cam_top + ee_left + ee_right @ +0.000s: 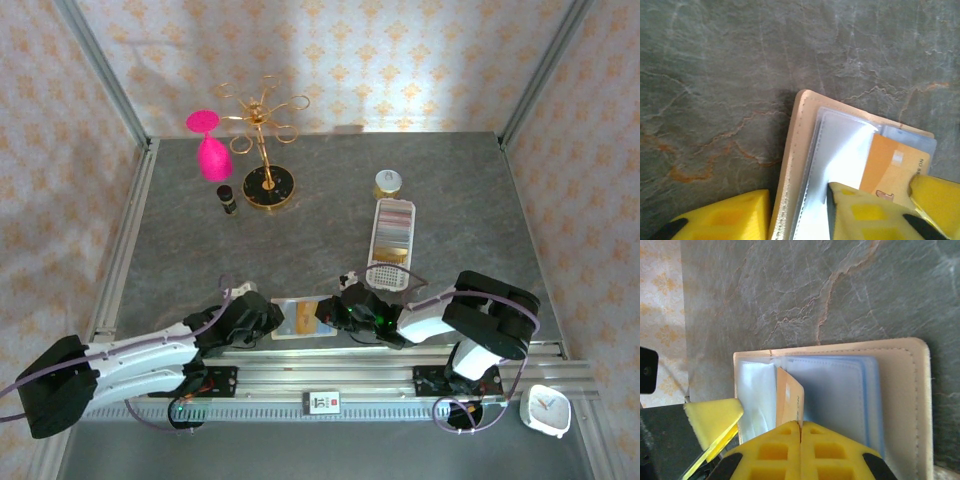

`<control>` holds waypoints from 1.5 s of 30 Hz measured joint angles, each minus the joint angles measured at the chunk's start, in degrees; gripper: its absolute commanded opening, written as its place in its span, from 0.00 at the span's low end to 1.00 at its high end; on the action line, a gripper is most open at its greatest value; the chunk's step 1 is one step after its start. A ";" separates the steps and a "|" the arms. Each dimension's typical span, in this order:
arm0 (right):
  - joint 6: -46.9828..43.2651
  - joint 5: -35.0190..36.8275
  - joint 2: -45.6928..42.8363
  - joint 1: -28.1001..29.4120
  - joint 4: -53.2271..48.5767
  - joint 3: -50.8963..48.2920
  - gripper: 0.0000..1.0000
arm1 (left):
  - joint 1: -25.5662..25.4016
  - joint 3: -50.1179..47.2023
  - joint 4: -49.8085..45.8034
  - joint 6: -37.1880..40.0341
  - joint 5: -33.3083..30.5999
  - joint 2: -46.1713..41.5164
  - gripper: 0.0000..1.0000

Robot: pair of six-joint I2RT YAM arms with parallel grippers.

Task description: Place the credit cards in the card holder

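Card holder [288, 322] lay open like a book at the near edge of the grey stone-look table [450, 200], right between my two arms. From the top camera I saw its beige covers flat and its clear sleeves [835, 395] facing up. Right gripper [800, 427] was clenched, yellow fingertips pressed together with no gap. The near edge of an orange credit card [791, 395] ran into that seam, so I read it as pinched there. The card stood tilted on its long edge near the fold, its far end tucked between two sleeves. Left gripper [797, 197] sat at the holder's left side with its fingers apart. One finger was on the table just beside the stitched cover edge and the other lay on top of a clear sleeve, so cover and sleeve were between them. I couldn't tell from the wrist view whether it was actually squeezing them or just straddling. Behind the right gripper, the long white perforated tray [385, 275] lay close by, with a small white-lidded jar [388, 183] at its far end. At far left were a gold wire stand [262, 160], a pink glass [210, 152] and a small dark bottle [227, 198], all well apart from the holder. A white clock [545, 410] sat at the near right corner.
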 measured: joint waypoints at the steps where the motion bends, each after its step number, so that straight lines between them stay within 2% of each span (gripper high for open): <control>1: -0.02 0.02 0.00 0.00 -0.02 0.00 0.00 | 0.07 0.20 -0.33 -0.02 0.00 0.37 0.27; 9: -0.04 1.07 -0.98 0.00 -1.07 -0.04 0.00 | 0.39 2.05 -2.16 0.22 0.15 2.95 0.22; 26: -0.70 -2.58 4.46 -0.02 1.95 3.17 0.00 | 0.63 1.90 -1.51 0.17 0.28 3.10 0.22; 35: -1.57 -3.98 5.64 -0.07 1.64 4.83 0.00 | 0.63 0.63 0.13 0.15 0.44 1.66 0.29; 39: -1.79 -5.05 6.38 -0.07 0.92 6.21 0.00 | 0.87 -1.75 3.08 -0.26 0.83 -1.25 0.36; 45: -1.70 -6.08 8.04 -0.07 -0.24 8.31 0.00 | 2.54 -5.62 7.87 -1.16 3.10 -5.53 0.36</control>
